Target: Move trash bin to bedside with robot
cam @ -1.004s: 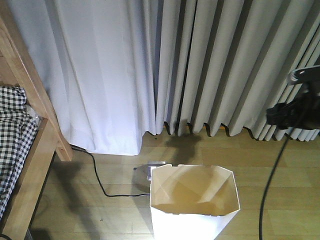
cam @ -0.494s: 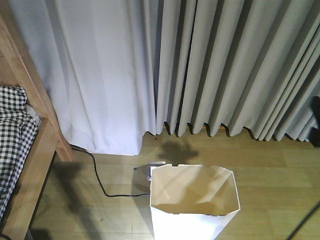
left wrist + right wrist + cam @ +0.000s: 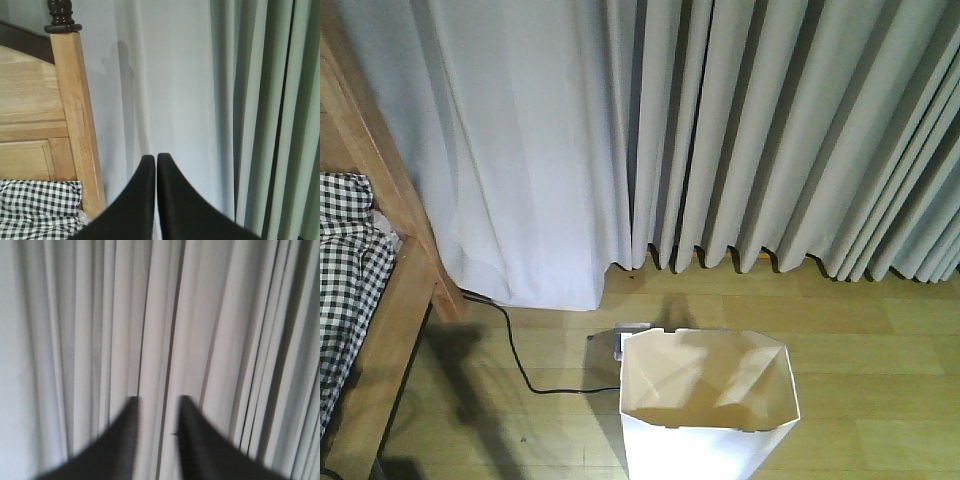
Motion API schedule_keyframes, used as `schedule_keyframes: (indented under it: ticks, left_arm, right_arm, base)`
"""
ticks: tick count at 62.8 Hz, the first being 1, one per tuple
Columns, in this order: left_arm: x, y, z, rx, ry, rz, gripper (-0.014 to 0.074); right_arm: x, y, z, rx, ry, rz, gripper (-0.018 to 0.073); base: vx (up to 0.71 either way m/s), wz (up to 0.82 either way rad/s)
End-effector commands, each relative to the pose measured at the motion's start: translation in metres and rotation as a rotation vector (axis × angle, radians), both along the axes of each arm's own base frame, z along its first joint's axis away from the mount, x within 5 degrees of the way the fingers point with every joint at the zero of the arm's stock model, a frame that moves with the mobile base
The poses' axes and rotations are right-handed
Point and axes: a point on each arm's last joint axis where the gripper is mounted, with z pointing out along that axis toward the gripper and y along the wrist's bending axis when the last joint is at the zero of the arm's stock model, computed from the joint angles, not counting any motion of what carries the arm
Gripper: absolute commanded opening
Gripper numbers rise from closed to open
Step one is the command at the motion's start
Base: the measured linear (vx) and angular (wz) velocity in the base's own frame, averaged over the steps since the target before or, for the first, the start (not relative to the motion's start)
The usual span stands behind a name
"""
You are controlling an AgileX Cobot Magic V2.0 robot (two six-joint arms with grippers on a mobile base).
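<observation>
Below, trash bin (image 3: 705,440) base cropped; left fingers (image 3: 150,172) together, right fingers (image 3: 186,412) apart (blurred), both empty

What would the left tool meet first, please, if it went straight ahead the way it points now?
Most likely the white curtain straight beyond the left tool. The bedpost stands off to one side, out of that line. Depth is unclear.

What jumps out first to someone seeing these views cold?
The white trash bin standing open and empty at the bottom centre of the front view, on the wood floor before long pale curtains. At far left, the wooden bed frame with checked bedding, well apart from the bin. No arm touches the bin; the left gripper is shut, the right gripper open, both facing curtains.
</observation>
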Motion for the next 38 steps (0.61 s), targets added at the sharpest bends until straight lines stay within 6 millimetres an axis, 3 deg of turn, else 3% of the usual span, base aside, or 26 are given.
schedule_keyframes:
  ticks: [1, 38]
  left_arm:
    - [-0.0007, -0.0006, 0.0036, -0.023, -0.077, -0.009, -0.0006]
    - [-0.0007, -0.0006, 0.0036, -0.023, -0.077, -0.009, -0.0006]
  right_arm:
    - [0.0002, -0.002, 0.0092, 0.003, -0.028, -0.021, -0.0014]
    - [0.0003, -0.0017, 0.0083, 0.003, -0.024, -0.018, -0.0008]
  base:
    - [0.0, 0.0]
    - [0.0, 0.0]
